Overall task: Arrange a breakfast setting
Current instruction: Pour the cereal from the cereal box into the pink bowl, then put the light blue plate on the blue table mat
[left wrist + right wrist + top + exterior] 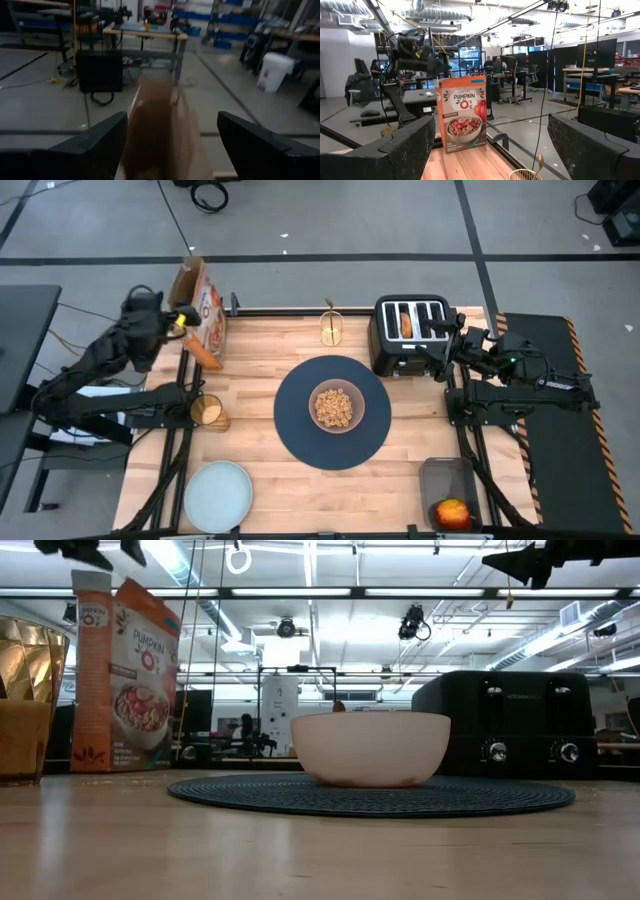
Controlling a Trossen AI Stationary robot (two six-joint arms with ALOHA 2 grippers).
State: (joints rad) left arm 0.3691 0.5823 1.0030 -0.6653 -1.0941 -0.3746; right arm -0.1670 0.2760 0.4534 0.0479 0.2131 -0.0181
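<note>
The tan bowl point(335, 406), with cereal in it, stands on the dark-blue round placemat point(300, 435) at mid-table. The amber cup point(208, 411) stands left of the mat, and the pale-blue plate point(218, 495) lies near the front left. The toasted bread point(405, 324) sticks up from a slot of the black toaster point(410, 335). The red apple point(452, 513) lies in a grey tray at the front right. The thin gold spoon point(329, 308) stands in a gold wire holder point(332, 330). My left gripper point(183, 318) is open just above the orange cereal box's top point(160, 125). My right gripper point(441, 358) is open and empty beside the toaster's right side.
The orange cereal box point(203, 320) stands upright at the table's far left edge. The toaster takes up the far right. The grey tray point(447, 480) sits at the front right corner. Bare wood shows in front of the mat and between the mat and the plate.
</note>
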